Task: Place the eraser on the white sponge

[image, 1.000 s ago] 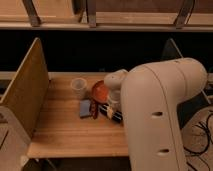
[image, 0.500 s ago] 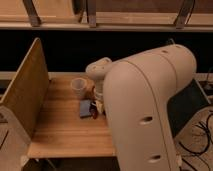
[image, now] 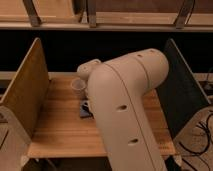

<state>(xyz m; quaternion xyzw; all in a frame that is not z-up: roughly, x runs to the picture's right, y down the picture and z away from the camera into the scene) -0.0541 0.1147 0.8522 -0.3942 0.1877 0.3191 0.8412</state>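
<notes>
Left to right: your tabletop (image: 55, 135) carries a pale cup (image: 77, 86), then a dark object (image: 85, 109), possibly the eraser. The arm (image: 125, 105) hides most of the hand and sponge; you risk knocking the cup or misplacing blind.

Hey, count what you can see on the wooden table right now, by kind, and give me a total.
Cups: 1, pale cup
Dark items: 1, dark object, partly hidden by the arm
Sponges: 1, partly hidden by the arm
Total: 3 visible
The arm covers the table's middle. The claw is mostly hidden behind it, near the cup.
</notes>
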